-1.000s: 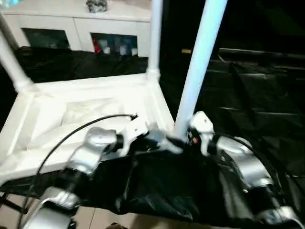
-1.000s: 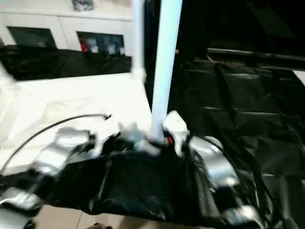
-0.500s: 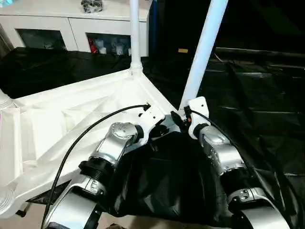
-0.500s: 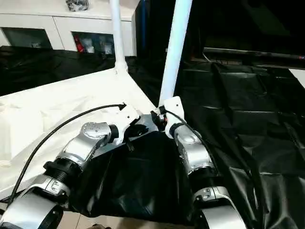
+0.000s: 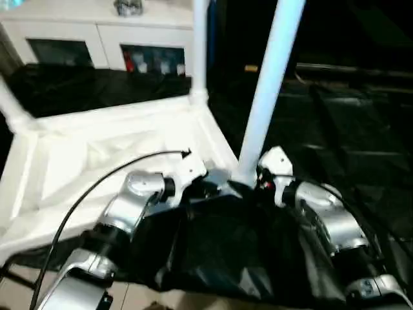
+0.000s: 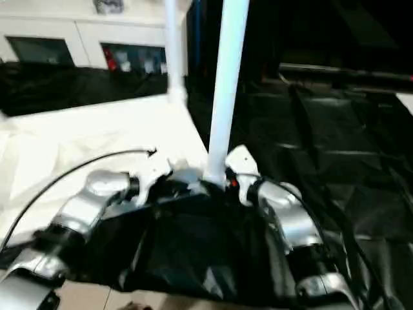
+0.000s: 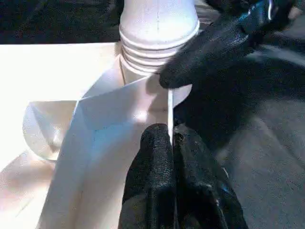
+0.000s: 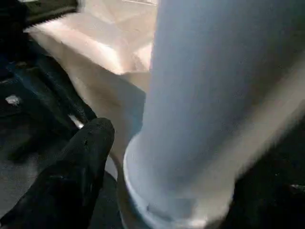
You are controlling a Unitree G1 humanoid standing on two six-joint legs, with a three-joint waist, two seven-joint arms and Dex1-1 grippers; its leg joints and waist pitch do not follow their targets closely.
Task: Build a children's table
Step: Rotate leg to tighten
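Left gripper (image 7: 170, 143) pinching the thin rim of the upturned white table top (image 5: 97, 148), near leg (image 5: 268, 90) standing in the corner socket just beyond it, right gripper (image 8: 143, 157) spread around that leg's base

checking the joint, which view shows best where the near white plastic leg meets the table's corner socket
The left wrist view: the ribbed base of the near white plastic leg enters the corner socket up close. Right wrist view shows the leg blurred; the eye views show it between the wrists.

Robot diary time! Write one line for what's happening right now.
stage: near leg upright in corner socket | left gripper: shut on tabletop rim | right gripper: beside leg base, state unclear | far leg: standing
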